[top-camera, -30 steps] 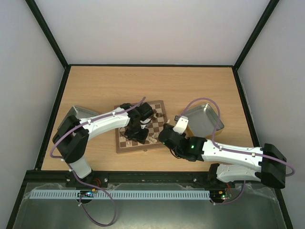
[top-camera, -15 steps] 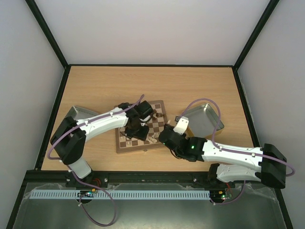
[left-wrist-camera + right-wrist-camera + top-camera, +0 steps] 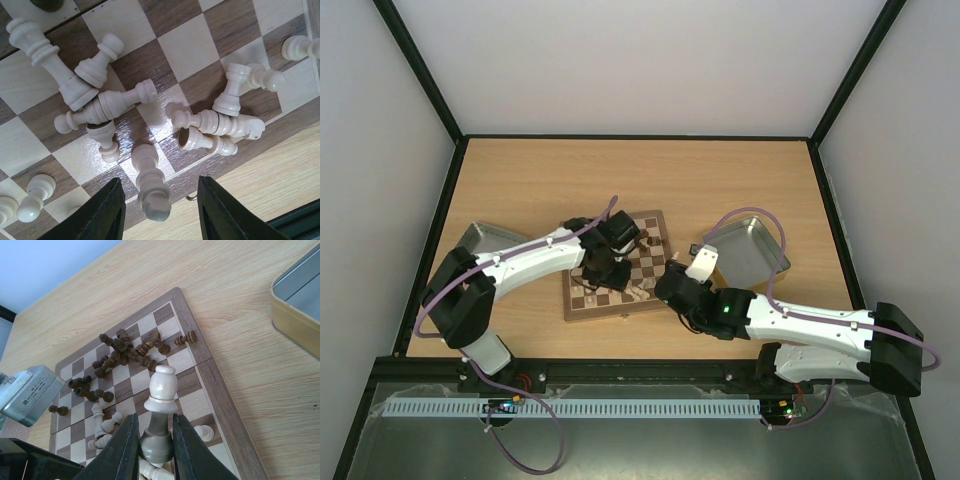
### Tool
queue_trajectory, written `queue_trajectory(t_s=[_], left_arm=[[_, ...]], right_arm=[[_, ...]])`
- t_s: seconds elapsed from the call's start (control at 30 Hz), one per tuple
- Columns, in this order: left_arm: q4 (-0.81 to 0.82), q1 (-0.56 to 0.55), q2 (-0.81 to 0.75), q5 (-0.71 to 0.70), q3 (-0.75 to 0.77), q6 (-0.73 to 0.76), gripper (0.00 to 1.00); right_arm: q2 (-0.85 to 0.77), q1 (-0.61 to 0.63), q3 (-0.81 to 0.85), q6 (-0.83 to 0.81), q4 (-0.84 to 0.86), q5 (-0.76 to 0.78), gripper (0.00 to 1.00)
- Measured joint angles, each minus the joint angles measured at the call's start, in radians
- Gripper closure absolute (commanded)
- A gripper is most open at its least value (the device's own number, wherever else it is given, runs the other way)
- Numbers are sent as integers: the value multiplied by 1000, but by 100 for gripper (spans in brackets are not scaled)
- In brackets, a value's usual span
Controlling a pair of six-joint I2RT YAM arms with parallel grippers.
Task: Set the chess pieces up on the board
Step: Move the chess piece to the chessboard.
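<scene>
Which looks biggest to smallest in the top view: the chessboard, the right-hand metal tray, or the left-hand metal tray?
1. chessboard
2. right-hand metal tray
3. left-hand metal tray: it shows least, but the left arm covers much of it, so its rank against the other tray is unsure.

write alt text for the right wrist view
The right tool grips a pale cream wooden chess piece by its base above a checkered wooden chessboard. Dark brown wooden pieces lie toppled in a heap on it; a grey metal tray sits at the right edge.
</scene>
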Motion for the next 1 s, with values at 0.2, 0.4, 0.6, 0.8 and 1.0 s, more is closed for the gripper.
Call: queue_trajectory(t_s=[0.2, 0.4, 0.6, 0.8, 1.0], left_arm=[[5, 1, 0, 7, -12, 0, 64], [9, 1, 0, 16, -19, 5, 76], [11, 1, 0, 21, -19, 19, 82], [13, 0, 0, 54, -19, 29, 83], [20, -9, 1, 96, -19, 41, 82]], right_arm=[[0, 0, -4, 3, 1, 0, 86], [0, 0, -4, 4, 1, 0, 86], [0, 0, -4, 4, 1, 2, 86], [-2, 0, -4, 5, 1, 4, 86], [-2, 0, -4, 7, 1, 8, 86]])
